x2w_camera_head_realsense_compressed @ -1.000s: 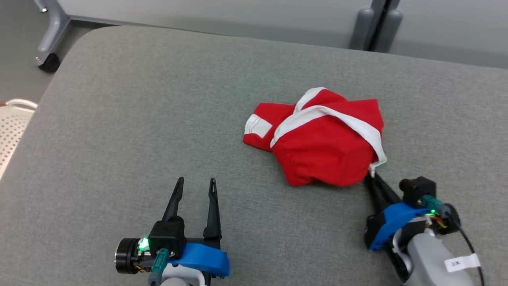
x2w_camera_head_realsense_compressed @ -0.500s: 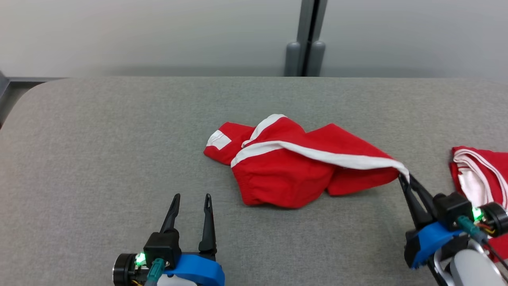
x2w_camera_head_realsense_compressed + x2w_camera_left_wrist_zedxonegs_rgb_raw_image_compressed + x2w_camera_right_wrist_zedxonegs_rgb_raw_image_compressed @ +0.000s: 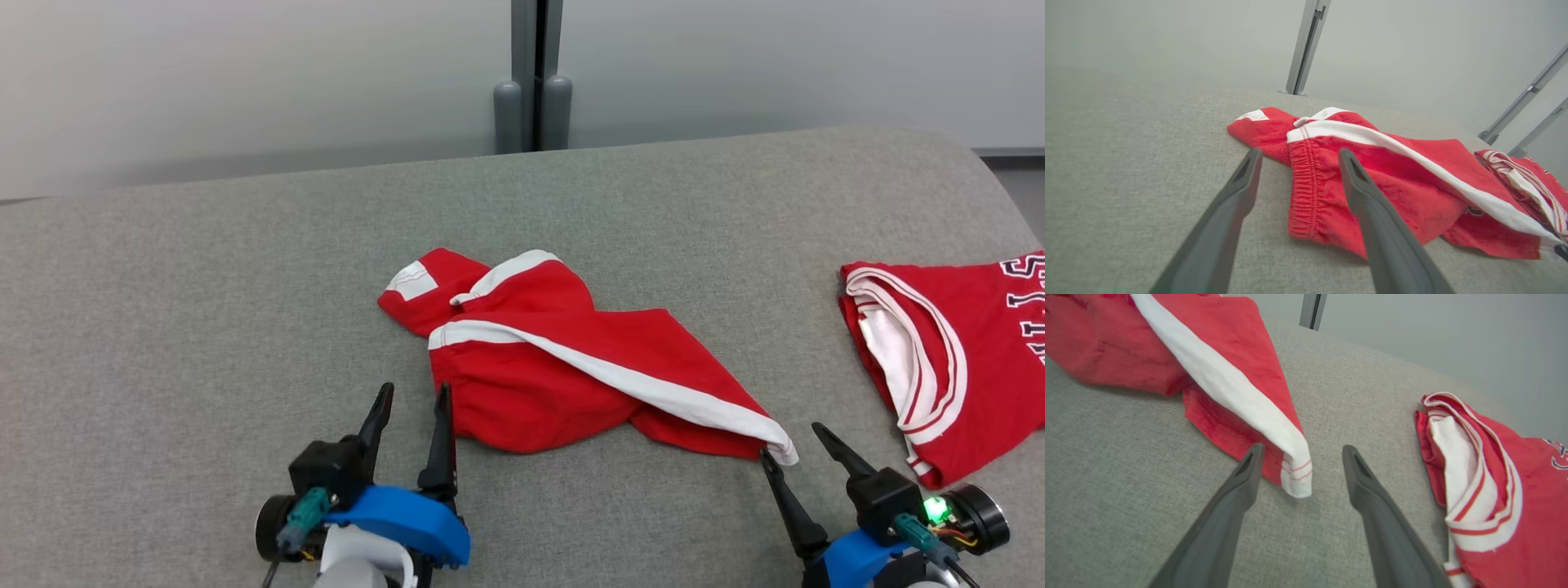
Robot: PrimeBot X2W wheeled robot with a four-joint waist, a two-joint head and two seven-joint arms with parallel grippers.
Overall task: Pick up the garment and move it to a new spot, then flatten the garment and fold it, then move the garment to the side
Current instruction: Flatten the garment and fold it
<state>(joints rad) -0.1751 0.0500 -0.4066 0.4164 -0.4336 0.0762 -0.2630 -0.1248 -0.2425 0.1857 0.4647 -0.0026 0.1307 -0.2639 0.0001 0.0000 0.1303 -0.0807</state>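
Where they rise from the bottom of the head view, both grippers sit low over the grey cushion (image 3: 204, 327) with their fingers spread apart and nothing held. The left gripper (image 3: 414, 390) points at the near left edge of the red shorts (image 3: 539, 376); its right finger lies just beside the gathered waistband. In the left wrist view the left gripper (image 3: 1300, 153) frames that waistband, with the right finger crossing in front of the red cloth (image 3: 1404, 171); whether it touches cannot be told. The right gripper (image 3: 790, 441) brackets the near right corner of the shorts, where the white stripe ends. In the right wrist view that white tip (image 3: 1296, 473) lies on the cushion between the parted fingers, closer to the left one, ungripped.

Beyond the grippers the shorts lie crumpled mid-cushion, stretched from a white patch at the far left down to that striped corner. A red shirt (image 3: 963, 343) with white trim and dark lettering rests well apart to the right. Farther back a grey post (image 3: 535, 73) stands against a pale wall.
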